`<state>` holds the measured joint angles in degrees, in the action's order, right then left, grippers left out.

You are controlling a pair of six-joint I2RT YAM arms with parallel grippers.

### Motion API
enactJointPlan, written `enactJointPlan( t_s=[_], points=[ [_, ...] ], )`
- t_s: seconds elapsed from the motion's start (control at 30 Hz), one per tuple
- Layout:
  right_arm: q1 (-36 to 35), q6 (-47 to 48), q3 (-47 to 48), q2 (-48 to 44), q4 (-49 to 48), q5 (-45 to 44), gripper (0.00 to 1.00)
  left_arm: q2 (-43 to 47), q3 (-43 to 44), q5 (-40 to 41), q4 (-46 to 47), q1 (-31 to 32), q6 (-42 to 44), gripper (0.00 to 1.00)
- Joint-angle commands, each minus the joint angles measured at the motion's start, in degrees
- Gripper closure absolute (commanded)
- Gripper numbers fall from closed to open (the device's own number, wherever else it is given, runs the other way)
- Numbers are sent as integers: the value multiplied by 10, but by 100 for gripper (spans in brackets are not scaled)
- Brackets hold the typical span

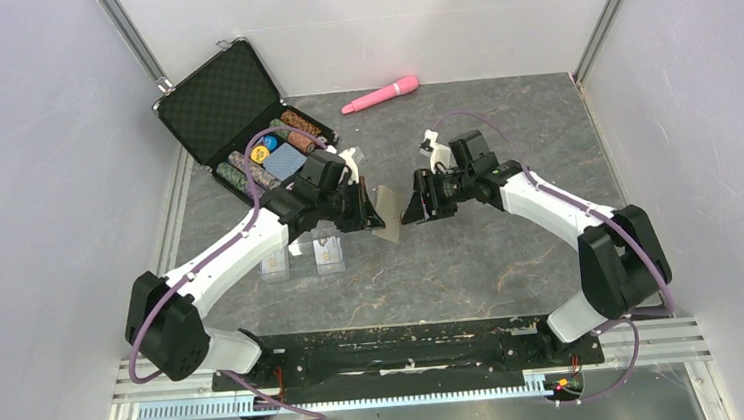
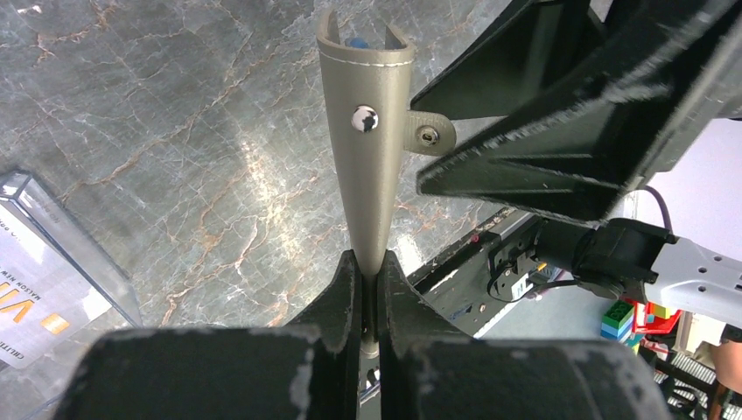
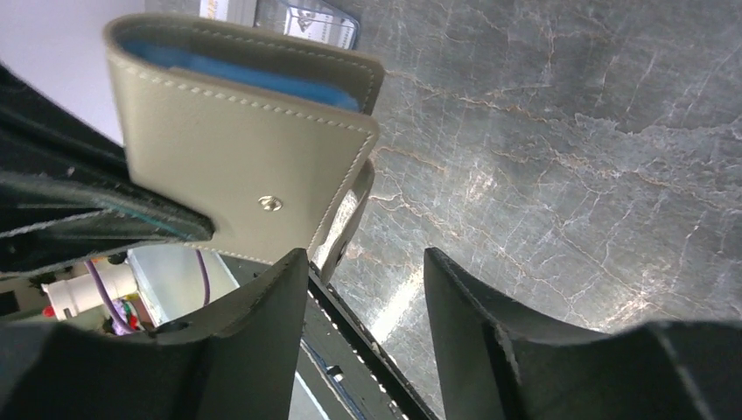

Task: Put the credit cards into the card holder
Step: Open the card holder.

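The table (image 1: 472,262) is grey stone with thin pale cracks, and white walls (image 1: 42,146) stand around it. Far back on the left a black case (image 1: 224,101) lies open with poker chips (image 1: 296,126) in it. A pink stick (image 1: 379,94) lies at the back, in the middle.

Near my left arm two credit cards (image 1: 274,263) sit side by side on the table. They are pale with a little orange mark, and each has clear plastic around it. They are well apart from my left gripper (image 2: 372,271).

My left gripper has its jaws pressed tight on one edge of the card holder (image 2: 367,157). The holder is tan and is up off the table. It sticks out from that grip toward my other arm. It gapes a little at the far end, and I see blue inside. Its snap tab (image 2: 430,133) hangs loose.

My right gripper (image 3: 366,255) is just beside the holder, facing my left one. Its jaws are spread apart and pinch nothing. The tab hangs just by one finger (image 3: 262,306). I cannot tell if it touches.
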<state>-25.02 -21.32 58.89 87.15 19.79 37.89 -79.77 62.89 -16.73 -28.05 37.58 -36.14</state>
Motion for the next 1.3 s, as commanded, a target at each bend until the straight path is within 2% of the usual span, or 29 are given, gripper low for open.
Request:
enactJointPlan(
  t_s=[0.0, 0.17, 0.33, 0.37, 0.5, 0.53, 0.57, 0.6, 0.67, 0.7, 0.73, 0.77, 0.87, 1.0, 1.17, 1.27],
  points=[
    [-8, -24, 14, 27, -25, -18, 49, 19, -10, -13, 29, -2, -19, 98],
    [-15, -33, 32, 43, -37, -24, 63, 25, -14, -12, 32, -2, -18, 98],
    [-18, -40, 43, 52, -60, -11, 70, 28, -17, -12, 30, -2, -16, 98],
    [-19, -41, 42, 53, -63, -8, 74, 29, -18, -11, 31, -2, -16, 98],
    [-20, -36, 43, 56, -67, 3, 100, 32, -19, -10, 32, -2, -13, 98],
    [-21, -33, 44, 55, -65, 3, 100, 34, -19, -11, 34, -2, -11, 97],
    [-21, -28, 46, 51, -64, 3, 100, 37, -18, -9, 35, -2, -8, 93],
    [-21, -19, 52, 47, -62, 6, 100, 43, -17, -2, 35, -2, -3, 84],
    [-21, 3, 68, 38, -55, 9, 100, 60, -15, 28, 35, -2, 9, 50],
    [-20, 19, 80, 34, -49, 12, 100, 74, -13, 53, 33, -2, 19, 26],
    [-20, 35, 95, 28, -41, 17, 100, 85, -9, 83, 26, -2, 30, 9],
    [-20, 58, 109, 23, -31, 22, 100, 98, -6, 109, 23, -2, 42, 0],
    [-19, 128, 158, 10, 13, 43, 100, 128, 7, 163, 18, -4, 108, 0],
    [-19, 200, 209, 2, 63, 96, 100, 140, 22, 162, 10, -10, 232, 0],
    [-19, 251, 252, 13, 118, 164, 100, 131, 29, 57, -6, -33, 400, 0],
    [-18, 272, 269, 19, 144, 187, 100, 115, 40, -13, -26, -65, 456, 0]
  ],
)
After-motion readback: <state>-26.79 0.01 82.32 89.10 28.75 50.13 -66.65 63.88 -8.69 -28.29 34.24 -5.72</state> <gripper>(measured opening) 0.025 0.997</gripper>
